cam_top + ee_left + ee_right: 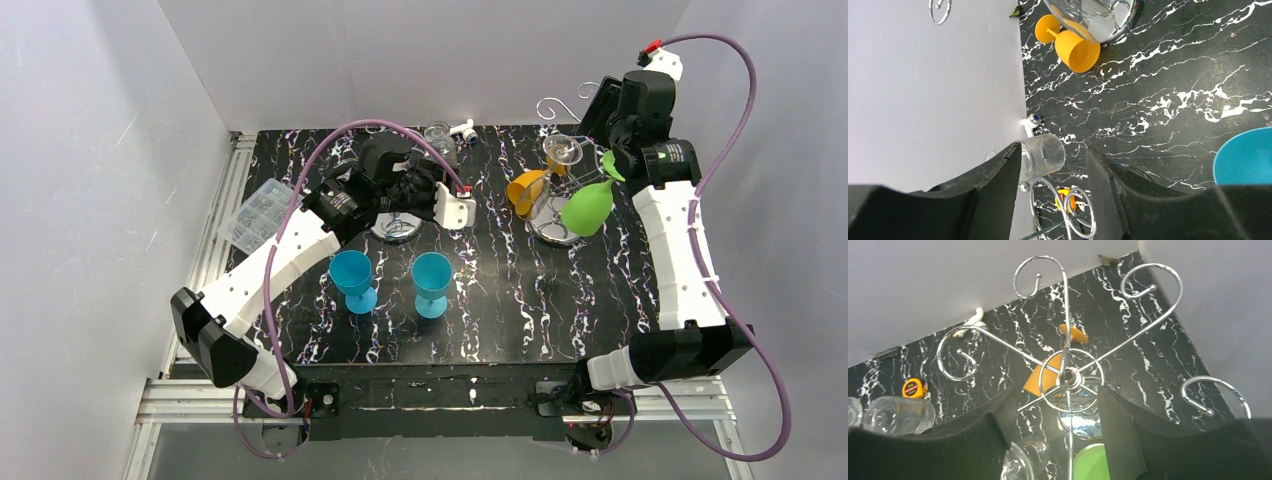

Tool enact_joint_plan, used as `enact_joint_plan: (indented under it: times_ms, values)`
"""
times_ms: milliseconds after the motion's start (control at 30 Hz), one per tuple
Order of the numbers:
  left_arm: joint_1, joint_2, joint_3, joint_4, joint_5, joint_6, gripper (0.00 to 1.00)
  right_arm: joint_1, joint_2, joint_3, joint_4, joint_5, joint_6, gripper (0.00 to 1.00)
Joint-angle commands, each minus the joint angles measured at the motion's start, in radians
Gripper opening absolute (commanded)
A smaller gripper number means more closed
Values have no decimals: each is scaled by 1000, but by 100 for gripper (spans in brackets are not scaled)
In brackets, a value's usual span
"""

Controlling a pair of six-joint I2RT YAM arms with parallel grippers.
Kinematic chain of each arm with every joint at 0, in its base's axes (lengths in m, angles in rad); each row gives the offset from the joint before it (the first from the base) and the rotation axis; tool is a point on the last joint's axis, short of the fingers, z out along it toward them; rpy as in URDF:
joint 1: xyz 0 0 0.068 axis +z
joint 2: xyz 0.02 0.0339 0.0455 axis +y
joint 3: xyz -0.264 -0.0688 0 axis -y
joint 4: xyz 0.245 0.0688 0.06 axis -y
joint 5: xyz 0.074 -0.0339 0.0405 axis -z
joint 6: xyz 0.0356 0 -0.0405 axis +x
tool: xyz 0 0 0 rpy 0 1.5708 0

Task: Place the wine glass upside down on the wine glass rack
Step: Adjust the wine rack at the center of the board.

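1. Rack (1068, 377) stands toward the table's (500, 310) far right corner, scroll arms spread from the post.
2. Green glass (588, 205) is at the rack's near right side, tilted, bowl down and foot up. Cannot tell whether it hangs on an arm.
3. Right gripper (1055, 394) is above the rack's hub, fingers apart with nothing between them.
4. Orange glass (527, 190) sits tilted at the rack's left side.
5. Left gripper (1053, 150) is over the loop stand (398, 228), midway along the far half. Its fingers are apart with nothing clamped.
6. Clear glass (1043, 157) is beyond those fingers, by the far edge.
7. Two blue glasses (352, 272), (432, 275) stand upright side by side, left of centre.
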Motion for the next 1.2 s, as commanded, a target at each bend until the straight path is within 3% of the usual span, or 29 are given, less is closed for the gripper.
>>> enact_joint_plan:
  times_ms: [0,267,800,1167]
  values:
    - [-1,-51,-26,-12,-2,-26,50,-1,6,43,26,70,-46,66]
    - [-1,-60,-39,0,-9,-24,50,0,74,102,47,66,-87,53]
    - [9,-90,-81,19,-18,-2,50,2,69,81,183,-9,-233,5]
    - [17,-99,-78,-4,-32,-10,50,2,74,137,194,-144,-355,1]
